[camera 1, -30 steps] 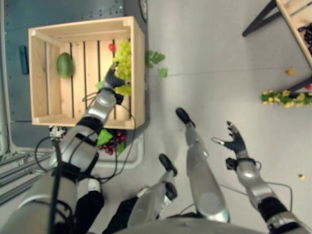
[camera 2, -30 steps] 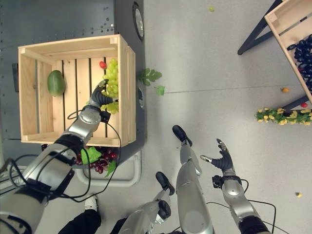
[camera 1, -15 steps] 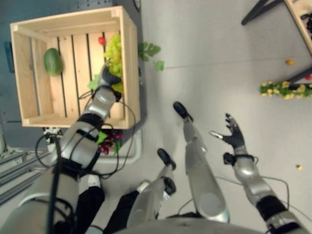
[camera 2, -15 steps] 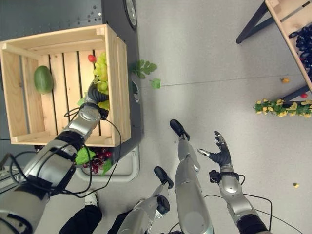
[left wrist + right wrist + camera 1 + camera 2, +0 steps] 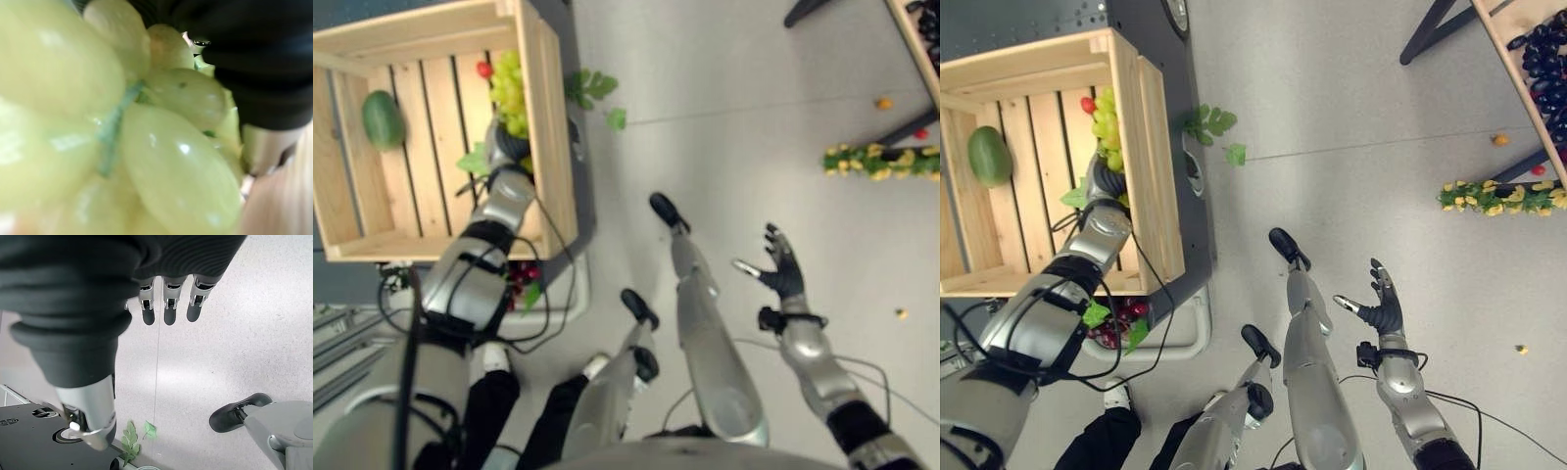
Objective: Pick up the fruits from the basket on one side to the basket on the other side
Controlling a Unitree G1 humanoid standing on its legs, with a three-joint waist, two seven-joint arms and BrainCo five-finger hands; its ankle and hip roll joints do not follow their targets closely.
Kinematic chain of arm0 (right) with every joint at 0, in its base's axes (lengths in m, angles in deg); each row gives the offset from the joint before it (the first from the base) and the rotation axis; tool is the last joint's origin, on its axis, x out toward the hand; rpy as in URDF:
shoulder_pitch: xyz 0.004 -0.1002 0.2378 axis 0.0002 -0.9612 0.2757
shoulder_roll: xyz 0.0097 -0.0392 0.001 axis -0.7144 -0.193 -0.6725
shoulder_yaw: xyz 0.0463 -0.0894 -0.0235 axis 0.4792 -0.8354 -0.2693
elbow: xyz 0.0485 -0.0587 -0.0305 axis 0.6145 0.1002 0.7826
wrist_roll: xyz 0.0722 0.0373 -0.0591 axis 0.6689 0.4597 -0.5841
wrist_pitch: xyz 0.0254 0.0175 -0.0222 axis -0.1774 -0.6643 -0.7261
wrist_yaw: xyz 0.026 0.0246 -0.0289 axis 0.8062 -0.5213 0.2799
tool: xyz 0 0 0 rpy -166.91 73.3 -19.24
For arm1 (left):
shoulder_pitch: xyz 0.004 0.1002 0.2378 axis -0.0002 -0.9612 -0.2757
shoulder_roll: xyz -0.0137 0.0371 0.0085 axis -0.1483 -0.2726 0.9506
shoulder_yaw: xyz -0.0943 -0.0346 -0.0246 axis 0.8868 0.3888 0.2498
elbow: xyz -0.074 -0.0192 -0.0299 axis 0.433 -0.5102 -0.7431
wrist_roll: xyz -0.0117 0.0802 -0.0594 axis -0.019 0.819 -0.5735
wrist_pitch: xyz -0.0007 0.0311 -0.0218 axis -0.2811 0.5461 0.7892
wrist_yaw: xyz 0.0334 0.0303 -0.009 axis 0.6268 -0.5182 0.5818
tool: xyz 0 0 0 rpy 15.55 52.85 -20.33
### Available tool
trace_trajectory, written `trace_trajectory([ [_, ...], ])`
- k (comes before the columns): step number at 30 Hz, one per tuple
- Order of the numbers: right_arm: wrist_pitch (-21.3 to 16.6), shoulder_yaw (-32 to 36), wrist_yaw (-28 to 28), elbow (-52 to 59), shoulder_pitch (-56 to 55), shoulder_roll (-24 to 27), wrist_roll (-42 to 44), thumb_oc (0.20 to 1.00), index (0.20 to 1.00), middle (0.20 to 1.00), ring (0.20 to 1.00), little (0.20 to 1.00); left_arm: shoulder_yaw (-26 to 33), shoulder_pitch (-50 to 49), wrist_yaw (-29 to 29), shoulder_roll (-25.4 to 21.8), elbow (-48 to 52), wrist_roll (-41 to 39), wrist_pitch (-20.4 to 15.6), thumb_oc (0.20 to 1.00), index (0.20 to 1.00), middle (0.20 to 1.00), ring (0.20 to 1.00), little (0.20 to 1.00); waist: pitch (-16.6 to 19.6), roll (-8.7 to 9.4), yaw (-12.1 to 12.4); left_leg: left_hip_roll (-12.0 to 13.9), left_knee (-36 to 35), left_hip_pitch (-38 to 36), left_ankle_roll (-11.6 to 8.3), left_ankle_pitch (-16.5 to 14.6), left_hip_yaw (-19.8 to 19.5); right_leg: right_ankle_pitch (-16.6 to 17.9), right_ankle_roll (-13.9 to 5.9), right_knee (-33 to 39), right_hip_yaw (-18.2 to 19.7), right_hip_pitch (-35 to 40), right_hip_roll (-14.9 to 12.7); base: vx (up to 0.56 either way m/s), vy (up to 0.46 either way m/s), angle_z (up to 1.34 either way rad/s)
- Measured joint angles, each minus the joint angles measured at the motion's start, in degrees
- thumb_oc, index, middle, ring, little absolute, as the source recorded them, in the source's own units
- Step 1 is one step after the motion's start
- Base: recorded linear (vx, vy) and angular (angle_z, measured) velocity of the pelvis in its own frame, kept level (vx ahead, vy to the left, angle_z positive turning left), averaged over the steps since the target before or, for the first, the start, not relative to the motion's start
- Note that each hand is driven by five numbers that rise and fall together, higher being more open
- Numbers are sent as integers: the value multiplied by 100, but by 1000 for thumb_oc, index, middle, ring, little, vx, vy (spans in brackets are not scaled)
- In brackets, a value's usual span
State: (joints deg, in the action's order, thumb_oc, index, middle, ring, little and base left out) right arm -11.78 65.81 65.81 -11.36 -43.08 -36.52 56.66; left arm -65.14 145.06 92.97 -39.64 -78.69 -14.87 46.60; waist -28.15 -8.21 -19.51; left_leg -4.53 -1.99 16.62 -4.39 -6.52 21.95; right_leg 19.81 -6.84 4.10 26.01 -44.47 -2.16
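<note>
On grey floor (image 5: 724, 117), wooden crate (image 5: 533, 127) (slatted)

- No text, label, number or sign can be read anywhere.
- The wooden crate (image 5: 1151, 176) has bare slats with no print.
- The grey floor (image 5: 1351, 117) carries no markings.

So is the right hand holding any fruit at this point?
No, the right hand is open with fingers spread above bare floor, well apart from the wooden crate and holding nothing.
</note>
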Motion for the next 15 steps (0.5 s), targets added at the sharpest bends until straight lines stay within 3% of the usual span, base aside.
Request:
trace_trajectory([
  [10,-43,-43,99,14,-72,-75,-6,1000,1000,1000,1000,1000,-5,230,192,-110,-138,153,119,200,200,200,200,200,27,165,24,188,319,188,-115,-140,-26,4,4,-147,-2,-80,97,-5,-24,2],
  [15,-43,-30,110,17,-56,-64,-6,1000,1000,1000,1000,1000,9,82,172,-110,137,-32,-91,200,200,200,200,200,27,165,95,237,385,203,-138,-163,-82,22,9,-178,-42,-68,101,-4,-4,3],
])
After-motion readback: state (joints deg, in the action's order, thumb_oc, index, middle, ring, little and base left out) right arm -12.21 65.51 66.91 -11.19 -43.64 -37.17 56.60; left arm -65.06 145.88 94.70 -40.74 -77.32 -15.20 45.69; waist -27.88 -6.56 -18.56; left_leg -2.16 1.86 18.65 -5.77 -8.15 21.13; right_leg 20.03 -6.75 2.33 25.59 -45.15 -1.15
